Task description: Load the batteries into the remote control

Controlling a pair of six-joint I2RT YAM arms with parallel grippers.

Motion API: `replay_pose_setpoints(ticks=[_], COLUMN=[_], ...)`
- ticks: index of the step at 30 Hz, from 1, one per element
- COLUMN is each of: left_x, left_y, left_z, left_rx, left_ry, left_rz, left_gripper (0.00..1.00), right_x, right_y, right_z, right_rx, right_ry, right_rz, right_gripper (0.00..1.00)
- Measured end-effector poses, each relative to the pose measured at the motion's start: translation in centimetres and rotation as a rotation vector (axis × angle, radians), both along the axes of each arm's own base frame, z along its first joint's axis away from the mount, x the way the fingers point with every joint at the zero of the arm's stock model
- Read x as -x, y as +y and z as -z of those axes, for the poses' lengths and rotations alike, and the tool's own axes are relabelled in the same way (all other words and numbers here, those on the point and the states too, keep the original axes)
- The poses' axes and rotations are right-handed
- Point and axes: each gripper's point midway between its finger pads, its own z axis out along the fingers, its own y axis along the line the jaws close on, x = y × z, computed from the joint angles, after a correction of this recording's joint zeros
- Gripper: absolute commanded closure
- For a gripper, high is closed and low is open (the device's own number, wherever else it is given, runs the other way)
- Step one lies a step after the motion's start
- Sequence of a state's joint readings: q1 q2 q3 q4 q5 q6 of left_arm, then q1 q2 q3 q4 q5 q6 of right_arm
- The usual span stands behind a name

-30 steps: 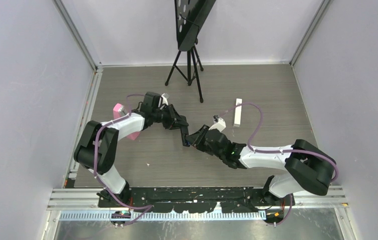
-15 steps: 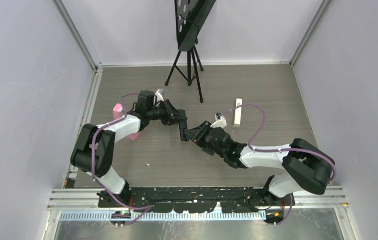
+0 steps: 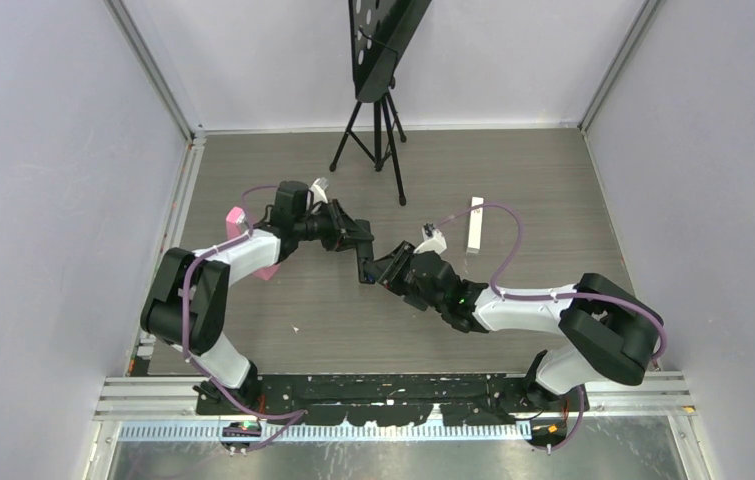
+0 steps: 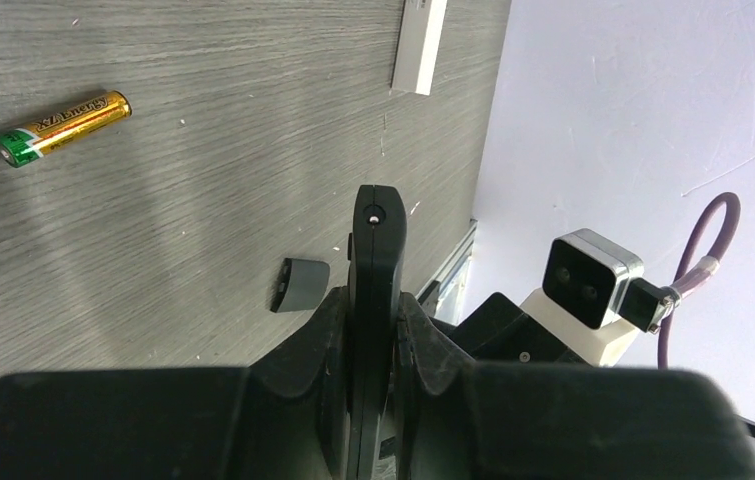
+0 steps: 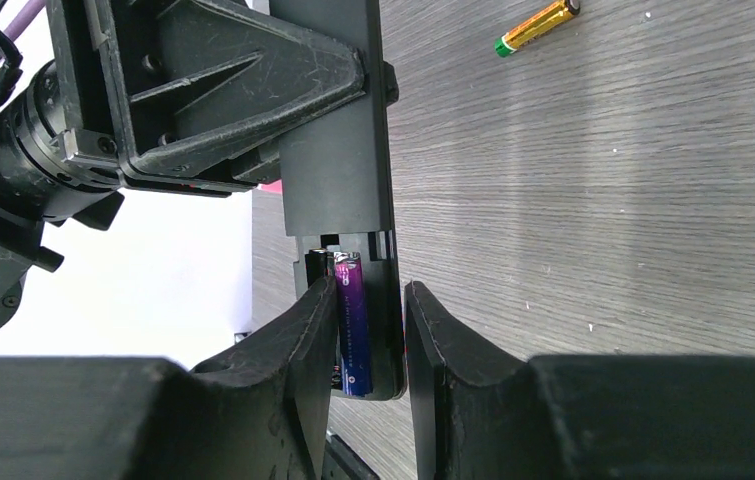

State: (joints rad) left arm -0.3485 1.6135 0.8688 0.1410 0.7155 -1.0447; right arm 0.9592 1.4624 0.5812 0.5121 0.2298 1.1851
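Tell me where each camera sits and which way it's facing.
Top external: overhead behind the bases, looking down at the table; left arm and right arm show.
Left wrist: on the left end effector, looking along the gripped remote control toward the orange-yellow battery; its fingers show.
Right wrist: on the right end effector, facing the remote's purple battery; its fingers show.
Both wrist views share the remote and orange-yellow battery.

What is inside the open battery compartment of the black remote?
A purple battery lies in it. What lies beside that battery is covered by a finger of the right gripper, so a second battery cannot be confirmed.
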Motion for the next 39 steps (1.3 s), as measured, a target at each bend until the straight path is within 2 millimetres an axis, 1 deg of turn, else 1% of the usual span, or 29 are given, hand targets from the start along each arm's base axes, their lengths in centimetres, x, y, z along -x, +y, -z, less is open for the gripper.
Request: replay_pose_setpoints(ticks=[5,9,11,16,20,24,29,31,34,36,39], left_x=[0.1,0.1,0.1,0.2,0.3,0.3,0.6,0.8,1.3,1.7,2.5], left_y=[0.0,0.0,0.1,0.4,0.6,0.4,-0.1,-0.3,-0.5,-0.7,-1.0], left_z=[-0.1,-0.9,-1.4,-1.7,-1.9,-2.8,-4.2,-4.8,-5.3,-5.2,-4.7], left_rx=[0.000,0.009,0.018,0.046,0.066,0.117,0.185,0.210,0.232,0.230,0.204], left_ry=[-0.005,-0.022,-0.033,-0.020,-0.002,0.015,0.014,0.014,0.024,0.034,0.053], left_rz=[0.004,0.004,0.000,-0.024,-0.043,-0.048,-0.022,-0.007,0.020,0.037,0.071], left_gripper=[1.00,1.00,1.00,1.00,1.00,1.00,1.00,1.00,1.00,1.00,1.00], right_x=[0.0,-0.1,-0.2,-0.1,-0.1,-0.1,0.0,0.1,0.4,0.7,1.2], right_y=[0.1,0.2,0.4,0.8,0.9,0.7,-0.1,-0.4,-0.8,-1.1,-1.5], right_z=[-0.1,-0.5,-0.7,-1.0,-1.2,-2.2,-3.6,-4.5,-5.5,-5.6,-5.2], right_rx=[-0.003,-0.021,-0.040,-0.103,-0.145,-0.163,-0.167,-0.173,-0.167,-0.143,-0.092], right_ry=[-0.002,-0.026,-0.056,-0.125,-0.173,-0.233,-0.292,-0.314,-0.334,-0.334,-0.326], right_rz=[-0.004,-0.009,-0.015,-0.037,-0.047,-0.049,-0.043,-0.041,-0.045,-0.052,-0.067], right_gripper=[0.67,0.67,0.67,0.69,0.67,0.63,0.62,0.60,0.51,0.45,0.37])
